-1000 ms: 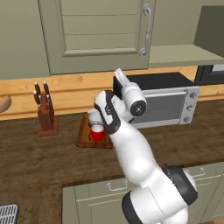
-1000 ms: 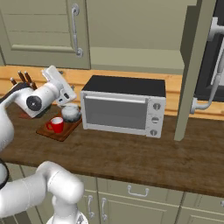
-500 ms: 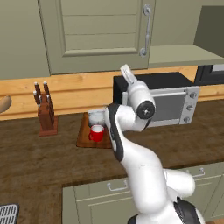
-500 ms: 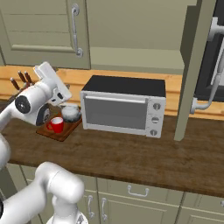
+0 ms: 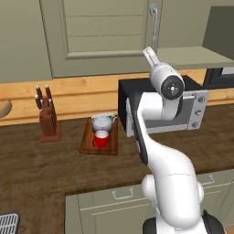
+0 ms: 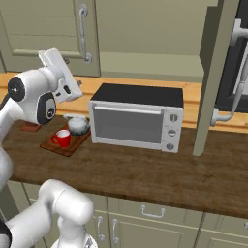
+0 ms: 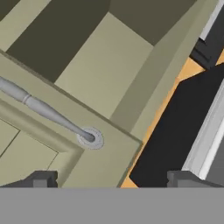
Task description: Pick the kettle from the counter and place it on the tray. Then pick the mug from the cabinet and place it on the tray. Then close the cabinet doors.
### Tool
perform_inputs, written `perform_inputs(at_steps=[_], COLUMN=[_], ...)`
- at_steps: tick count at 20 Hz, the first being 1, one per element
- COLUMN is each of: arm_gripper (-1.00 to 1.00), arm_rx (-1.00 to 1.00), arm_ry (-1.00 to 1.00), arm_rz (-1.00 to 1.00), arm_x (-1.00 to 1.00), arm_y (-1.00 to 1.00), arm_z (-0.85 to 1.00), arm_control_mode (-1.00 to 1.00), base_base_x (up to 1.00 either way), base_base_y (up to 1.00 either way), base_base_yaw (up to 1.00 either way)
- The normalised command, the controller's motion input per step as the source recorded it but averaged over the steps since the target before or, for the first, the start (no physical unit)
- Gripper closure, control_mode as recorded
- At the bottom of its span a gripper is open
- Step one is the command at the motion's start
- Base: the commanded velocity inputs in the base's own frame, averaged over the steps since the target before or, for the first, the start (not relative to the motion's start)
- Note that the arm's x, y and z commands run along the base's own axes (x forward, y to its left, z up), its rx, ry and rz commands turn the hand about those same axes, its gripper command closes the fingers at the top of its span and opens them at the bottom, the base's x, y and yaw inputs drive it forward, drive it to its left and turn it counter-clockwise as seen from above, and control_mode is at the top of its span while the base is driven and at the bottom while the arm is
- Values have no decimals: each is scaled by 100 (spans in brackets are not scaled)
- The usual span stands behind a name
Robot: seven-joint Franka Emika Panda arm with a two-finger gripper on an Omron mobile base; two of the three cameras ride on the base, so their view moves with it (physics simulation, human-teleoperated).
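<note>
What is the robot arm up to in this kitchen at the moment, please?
The kettle and the red mug already sit on the tray on the counter, beside the microwave. The arm's gripper is raised, open and empty, facing the left cabinet door by its handle. The right door stands open.

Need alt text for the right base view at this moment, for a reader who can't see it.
A red mug and a silvery kettle sit on a wooden tray on the dark counter, left of a microwave. The white arm is raised at the left, its claw up near the left cabinet door. The right cabinet door stands open.
</note>
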Motion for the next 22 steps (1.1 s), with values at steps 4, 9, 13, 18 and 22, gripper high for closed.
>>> perform_inputs(at_steps=[4,9,13,18,22], arm_gripper=[-100,-100,-100,-100,-100], arm_rx=[4,2,4,14,17], arm_ry=[6,0,0,0,0], arm_rz=[-4,-3,-1,0,0], arm_x=[-36,-31,-19,-13,0], arm_y=[-78,-45,-40,-65,-92], arm_z=[-11,-59,-72,-42,-2], arm_control_mode=[-100,-100,-100,-100,-100], base_base_x=[0,0,0,0,0], base_base_y=[0,0,0,0,0], base_base_yaw=[0,0,0,0,0])
